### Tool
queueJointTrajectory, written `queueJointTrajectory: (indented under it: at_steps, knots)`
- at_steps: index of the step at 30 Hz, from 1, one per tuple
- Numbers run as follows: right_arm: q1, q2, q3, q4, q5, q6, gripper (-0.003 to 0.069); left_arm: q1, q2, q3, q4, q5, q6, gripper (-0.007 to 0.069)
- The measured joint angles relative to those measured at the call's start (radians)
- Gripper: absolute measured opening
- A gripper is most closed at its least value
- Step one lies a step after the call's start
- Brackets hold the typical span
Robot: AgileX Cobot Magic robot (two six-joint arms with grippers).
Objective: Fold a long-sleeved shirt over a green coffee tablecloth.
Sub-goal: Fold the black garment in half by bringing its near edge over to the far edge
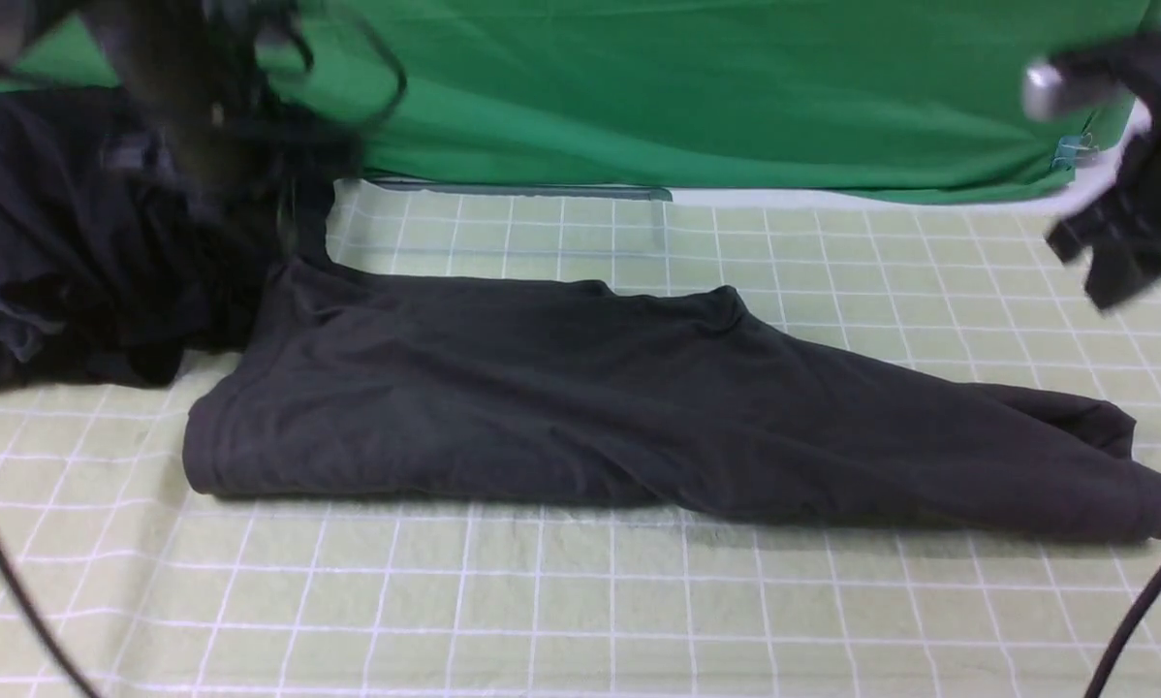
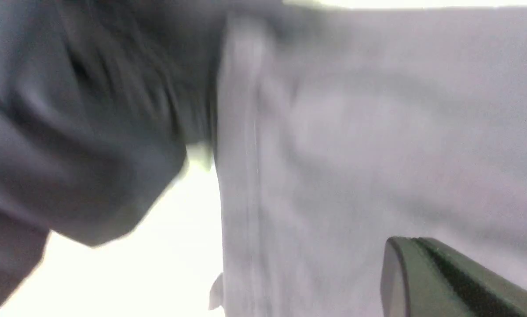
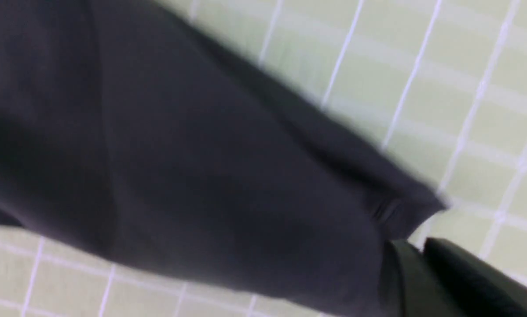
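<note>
Front view: limp, light long-sleeved shirt (image 1: 561, 407) probably lifts best pinched at end corners; left claw (image 1: 295, 218) closed, right claw (image 1: 1113, 252) impossible to tell.

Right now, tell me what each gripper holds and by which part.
The right gripper hangs clear of the long-sleeved shirt, holding nothing. The left gripper is shut by the shirt's far corner; blur hides any hold.
</note>
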Motion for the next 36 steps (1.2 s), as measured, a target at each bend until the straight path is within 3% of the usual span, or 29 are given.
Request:
queueJointTrajectory:
  at_steps: [2,4,6,19,22,25,26,27,36]
  knots:
    - [-0.025,0.011,0.048,0.021,-0.049,-0.02,0.019,-0.007,-0.006,0.092,0.0,-0.047,0.0,-0.0007]
    - [-0.046,0.061,0.086,0.031,-0.094,-0.034,0.0353,-0.009,-0.006,0.219,-0.006,-0.131,-0.001,-0.0007]
    - [-0.047,0.104,0.091,0.036,-0.111,-0.041,0.041,-0.009,-0.006,0.276,0.004,-0.17,-0.012,-0.0007]
    - [-0.048,0.238,0.092,0.08,-0.233,-0.067,0.0442,-0.008,-0.013,0.387,0.088,-0.248,-0.097,-0.0006]
    - [-0.048,0.25,0.092,0.085,-0.222,-0.08,0.0338,-0.008,-0.013,0.388,0.091,-0.257,-0.098,-0.0006]
    - [-0.048,0.251,0.091,0.086,-0.202,-0.082,0.0106,-0.007,-0.013,0.388,0.091,-0.257,-0.098,-0.0006]
    - [-0.048,0.251,0.091,0.086,-0.202,-0.082,0.0096,-0.007,-0.013,0.388,0.091,-0.257,-0.098,-0.0006]
    - [-0.048,0.251,0.083,0.086,-0.187,-0.082,0.0041,-0.007,-0.013,0.388,0.092,-0.257,-0.098,-0.0006]
    - [-0.048,0.204,-0.036,0.036,-0.142,-0.086,0.0005,-0.007,-0.013,0.388,0.093,-0.256,-0.098,-0.0006]
